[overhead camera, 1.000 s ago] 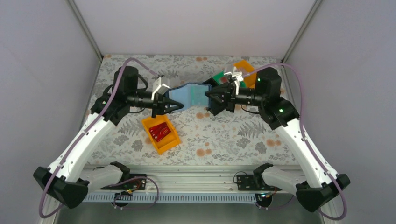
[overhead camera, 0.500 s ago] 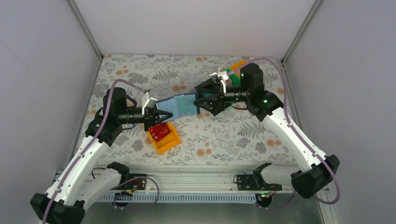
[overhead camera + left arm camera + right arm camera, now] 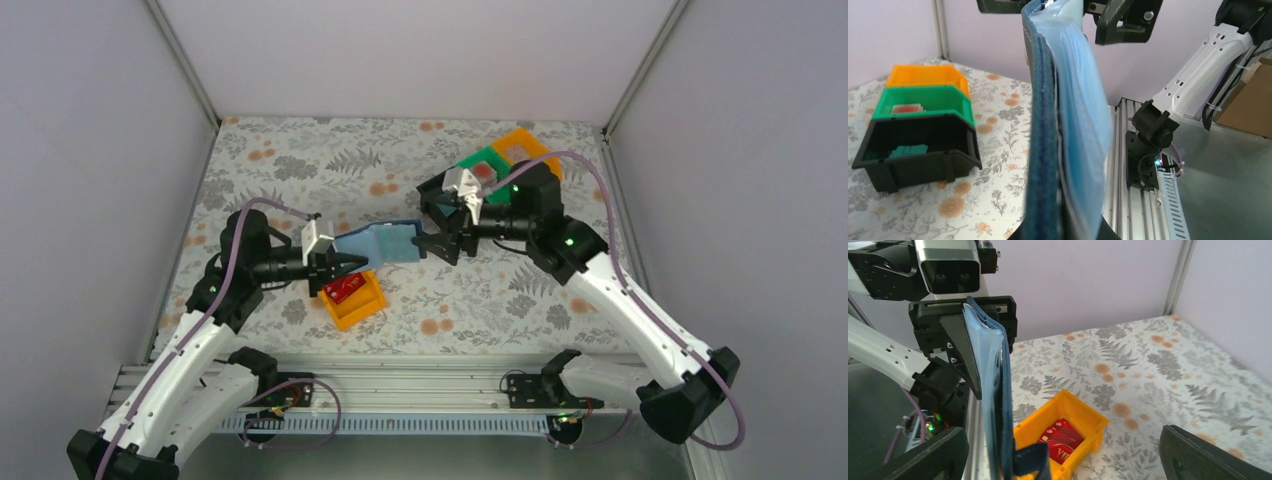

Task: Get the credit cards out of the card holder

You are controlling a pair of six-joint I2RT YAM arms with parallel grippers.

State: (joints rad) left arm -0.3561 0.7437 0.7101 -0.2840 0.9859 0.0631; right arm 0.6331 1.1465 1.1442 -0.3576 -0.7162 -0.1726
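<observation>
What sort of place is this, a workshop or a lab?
Probably a robot test booth in a lab: plain white walls box in a floral-covered table, the left arm and right arm are bolted to a metal rail, and plastic bins sit on top.

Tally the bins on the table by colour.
Orange bins: 2, near bin and far bin
Green bin: 1
Black bin: 1
Total: 4
</observation>
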